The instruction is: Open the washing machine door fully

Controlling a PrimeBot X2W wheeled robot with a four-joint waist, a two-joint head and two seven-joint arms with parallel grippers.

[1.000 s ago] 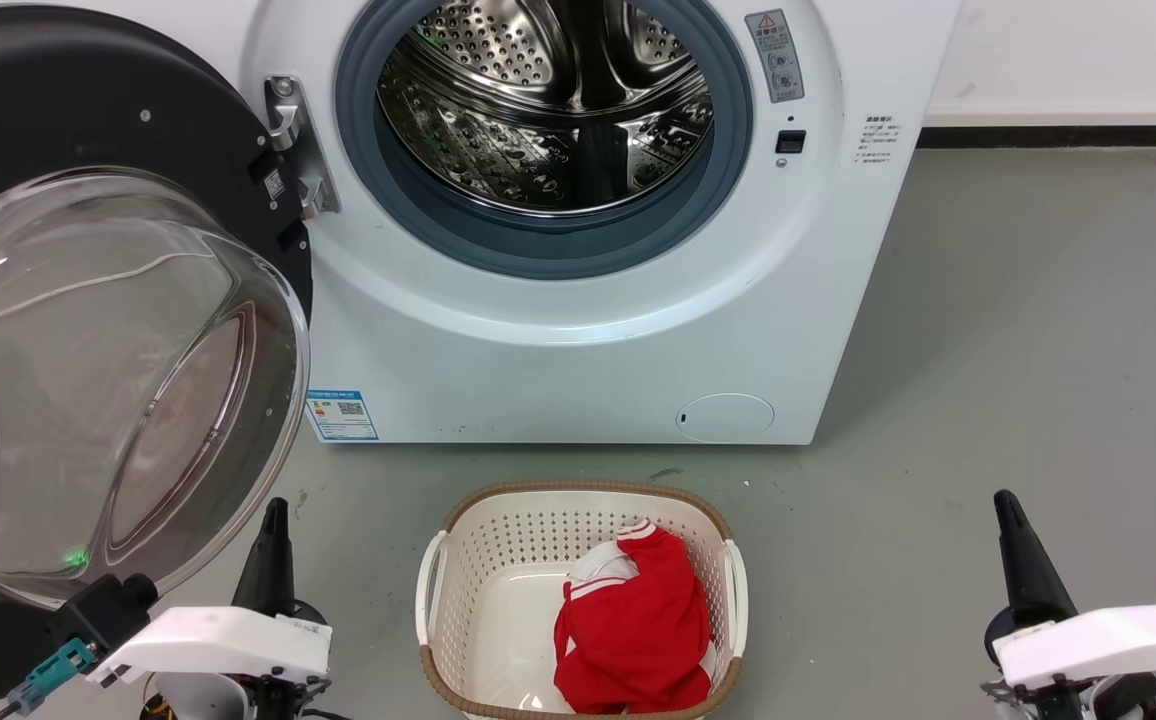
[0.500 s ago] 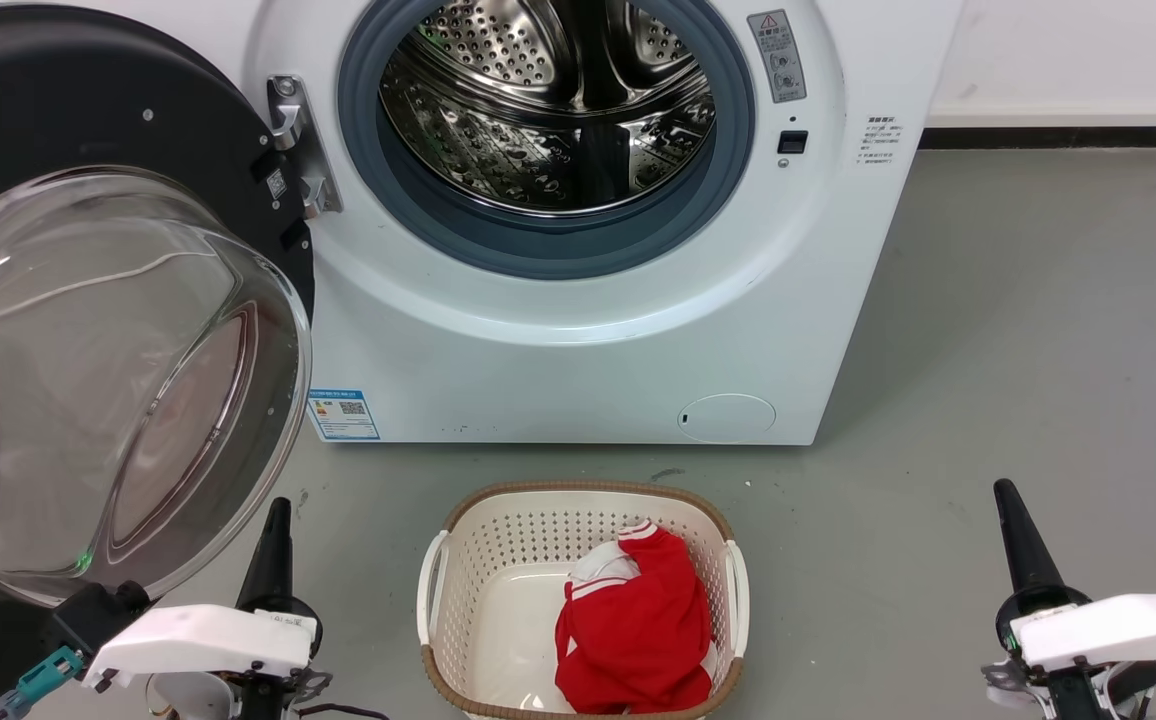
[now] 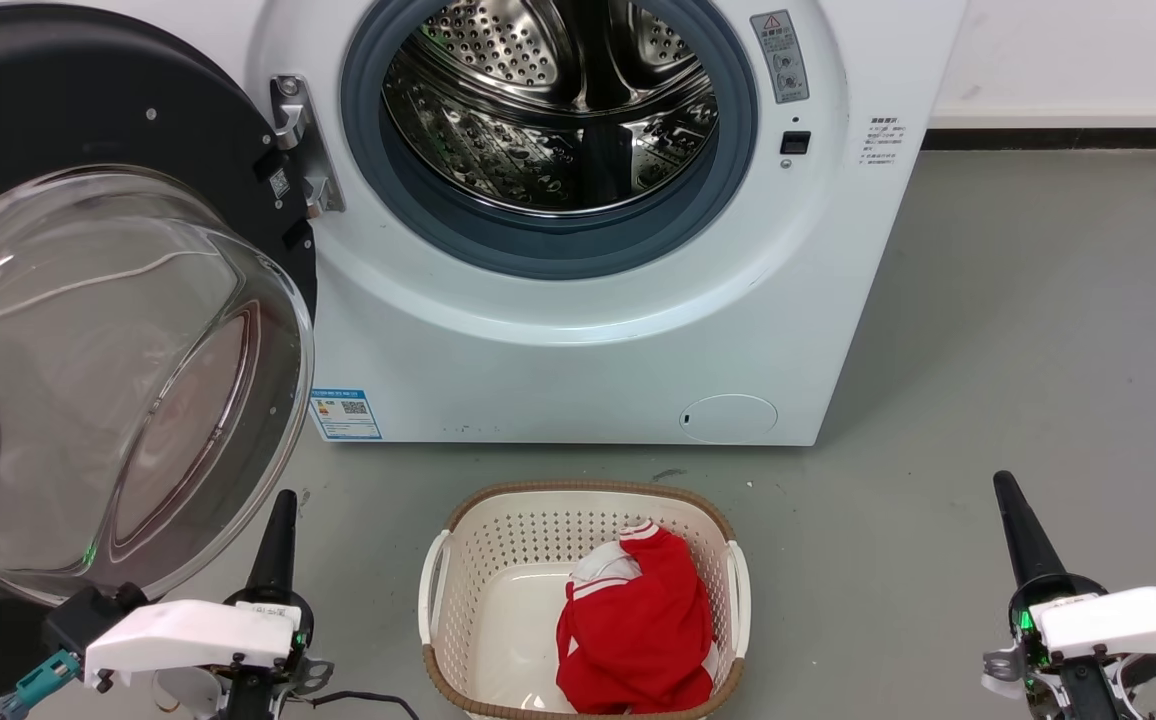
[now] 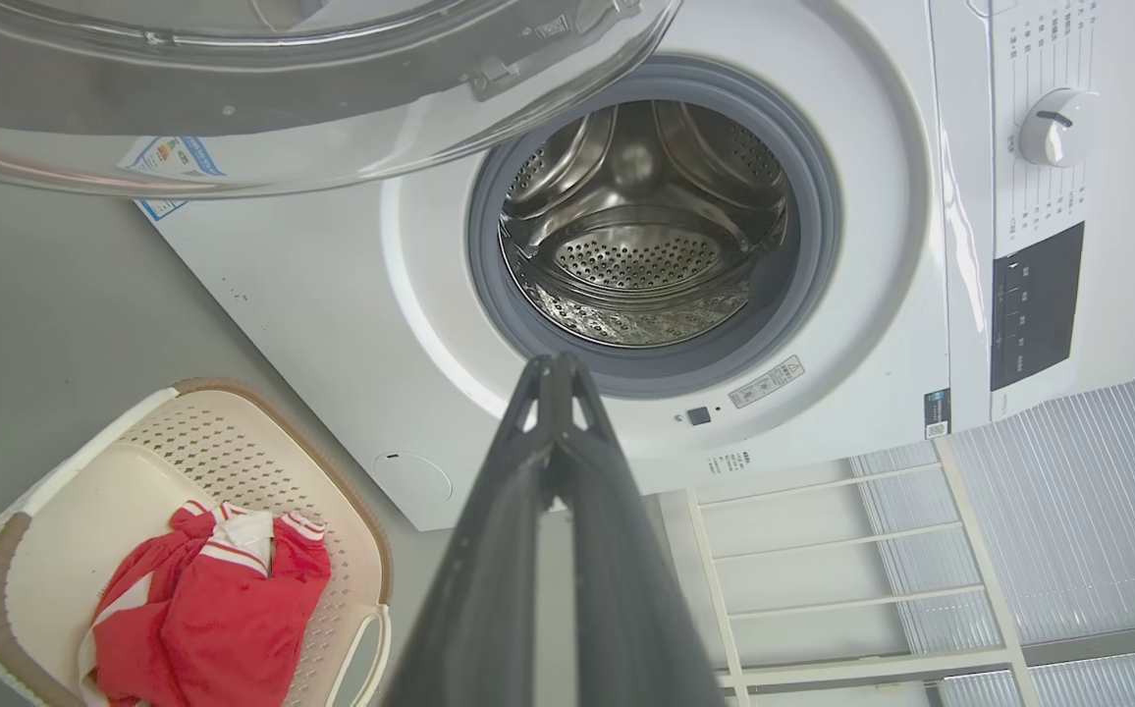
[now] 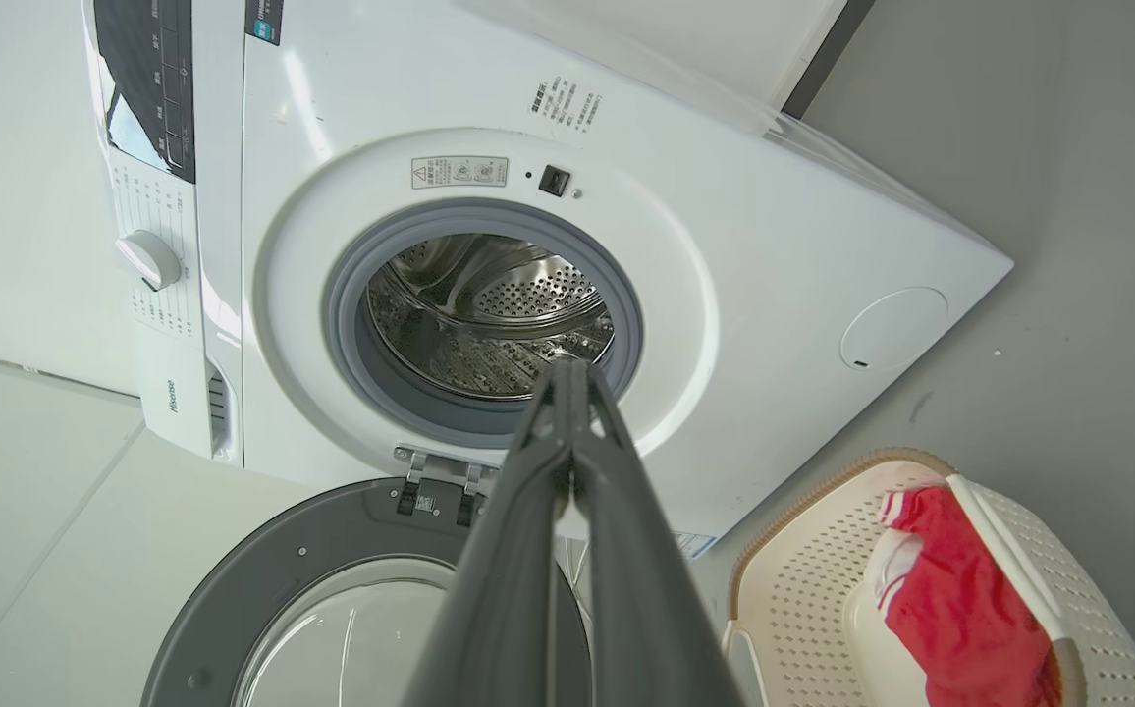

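A grey concrete floor (image 3: 1018,330) runs back to a white wall (image 3: 1068,50) with a dark skirting strip (image 3: 1058,137) along its foot. The white washing machine (image 3: 578,370) stands against the wall, its steel drum (image 3: 548,100) open to view inside the grey rubber ring (image 3: 538,250). Low on the machine's front, to the right, sits a small round service flap (image 3: 728,418). On the floor just near of the machine stands a cream laundry basket (image 3: 578,490) with a brown rim, and a red and white garment (image 3: 638,630) lies crumpled in its right half.

The washing machine door (image 3: 108,330) hangs from the metal hinge (image 3: 303,150) on the left of the opening. It is swung wide out to the left, its clear glass bowl bulging toward the near side and its black rim clear of the drum mouth. The left hand (image 3: 281,520) sits just beside the door's lower near edge, apart from the glass, its two fingers (image 4: 553,393) pressed together and holding nothing. The right hand (image 3: 1013,505) is well apart from the door, near and to the right of the basket, its fingers (image 5: 567,393) likewise together and empty.
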